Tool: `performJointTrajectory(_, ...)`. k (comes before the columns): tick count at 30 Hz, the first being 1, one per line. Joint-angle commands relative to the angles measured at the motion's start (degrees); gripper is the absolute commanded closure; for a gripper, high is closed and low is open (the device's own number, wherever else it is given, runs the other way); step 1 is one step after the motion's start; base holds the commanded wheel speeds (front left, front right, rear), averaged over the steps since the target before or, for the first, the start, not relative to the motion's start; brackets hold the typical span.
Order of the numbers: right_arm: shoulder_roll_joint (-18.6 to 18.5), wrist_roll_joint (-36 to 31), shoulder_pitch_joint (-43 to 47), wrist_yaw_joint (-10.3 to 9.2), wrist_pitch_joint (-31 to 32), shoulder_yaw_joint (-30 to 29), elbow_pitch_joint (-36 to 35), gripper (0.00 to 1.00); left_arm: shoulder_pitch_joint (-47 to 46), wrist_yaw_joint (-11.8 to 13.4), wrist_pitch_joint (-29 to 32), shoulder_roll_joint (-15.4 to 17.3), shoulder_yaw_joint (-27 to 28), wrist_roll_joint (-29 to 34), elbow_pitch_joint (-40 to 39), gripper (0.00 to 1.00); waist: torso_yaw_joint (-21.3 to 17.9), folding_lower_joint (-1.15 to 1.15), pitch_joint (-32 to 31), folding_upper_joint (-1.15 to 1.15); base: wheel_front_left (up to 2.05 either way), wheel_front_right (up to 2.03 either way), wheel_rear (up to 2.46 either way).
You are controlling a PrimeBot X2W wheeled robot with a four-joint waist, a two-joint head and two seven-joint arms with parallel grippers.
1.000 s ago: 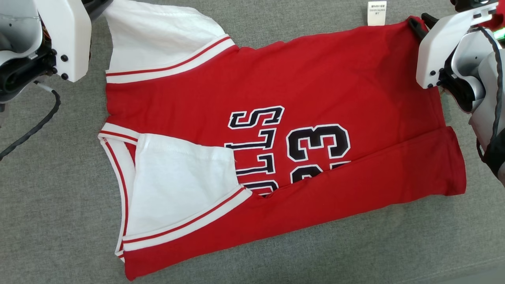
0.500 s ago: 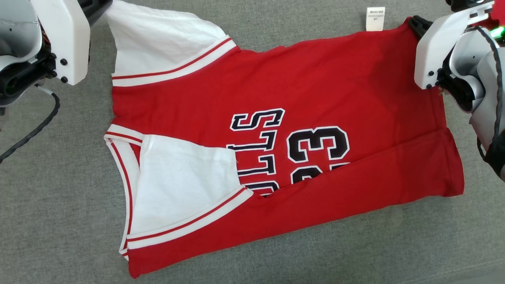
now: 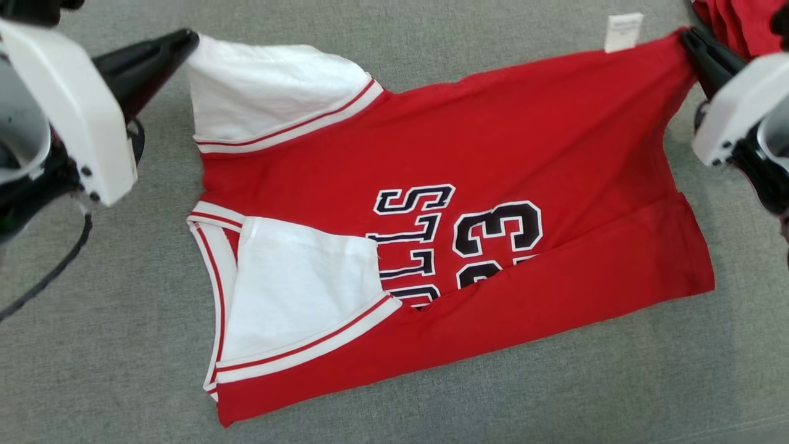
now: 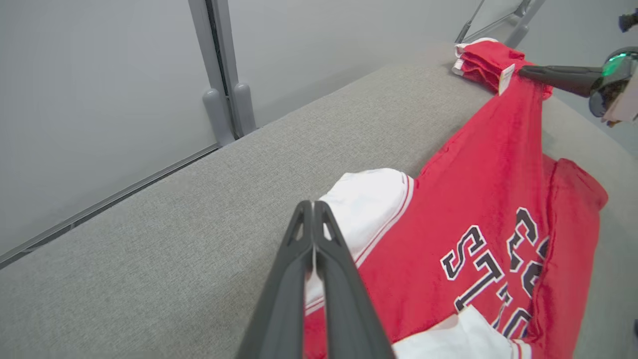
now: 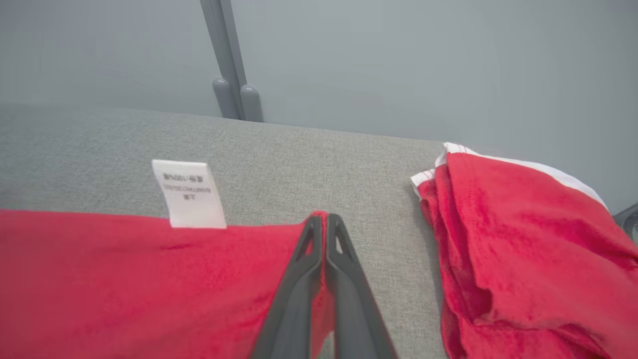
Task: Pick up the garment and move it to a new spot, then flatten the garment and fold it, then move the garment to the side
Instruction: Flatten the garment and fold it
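A grey fabric-covered counter [image 3: 123,345] carries a red basketball jersey [image 3: 493,142] spread across its middle, neckline toward the robot's left and hem toward its right. The jersey's near long edge is folded up over the front, covering the lower part of the dark, white-outlined lettering and number. One white sleeve panel [image 3: 296,283] with red-striped trim lies folded onto the chest. The other white sleeve panel [image 3: 271,86] sits at the far left corner.

The jersey's far edge is drawn taut between the two arms. In the left wrist view it rises off the counter toward the far right corner, while the near folded part rests on the fabric surface.

A second red garment [image 3: 733,21], bunched and trimmed in white, lies on the counter's far right corner, just beside the jersey's hem.

The left fingers [image 3: 148,61] are pressed together on the tip of the far white sleeve panel. The right fingers [image 3: 709,58] are pressed together on the jersey's far hem corner, with red cloth pinched between them in the right wrist view.

A small white care label [image 3: 622,32] stands up from the far edge, near the right fingers.
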Motion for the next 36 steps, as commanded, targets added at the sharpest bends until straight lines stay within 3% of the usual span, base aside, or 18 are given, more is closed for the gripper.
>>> performJointTrajectory(1,-1.28,1.37,2.54,-0.14,-1.21,-0.86,-1.74,1.00,2.55,1.00,-1.10,1.43,1.17,-1.17,-2.91,1.00,0.62,0.00,-0.85,0.00,0.00,0.00,0.00)
performJointTrajectory(11,-7.09,3.22,13.95,-0.14,-5.26,-6.29,-10.55,1.00,15.16,6.60,-6.74,7.72,6.25,-6.10,-18.94,1.00,3.57,0.00,-3.58,0.00,0.00,0.00,0.00)
performJointTrajectory(19,-8.81,0.29,24.58,-0.14,-5.24,-12.15,-17.87,1.00,27.47,11.19,-10.58,10.24,5.47,-7.76,-29.01,1.00,5.30,0.00,-4.71,0.00,0.00,0.00,0.00)
performJointTrajectory(26,-7.46,-2.20,33.96,-0.14,-4.04,-17.72,-21.63,1.00,37.87,13.28,-16.19,8.76,2.51,-7.12,-29.74,1.00,6.11,0.00,-4.64,0.00,0.00,0.00,0.00)
performJointTrajectory(34,-3.80,-5.61,40.32,-0.14,-4.13,-22.75,-21.74,1.00,44.40,10.21,-22.68,2.53,-1.69,-6.92,-22.62,1.00,6.94,0.00,-4.35,0.00,0.00,0.00,0.00)
performJointTrajectory(35,-3.15,-5.72,40.75,-0.14,-4.26,-23.20,-21.85,0.89,44.62,9.90,-22.99,1.87,-2.27,-6.66,-21.51,1.00,7.00,0.00,-4.40,0.00,0.00,0.00,0.00)
performJointTrajectory(36,-2.56,-5.73,41.22,-0.14,-4.46,-23.83,-21.92,0.57,44.83,9.76,-23.37,1.12,-2.67,-6.69,-20.44,1.00,7.07,0.00,-4.47,0.00,0.00,0.00,0.00)
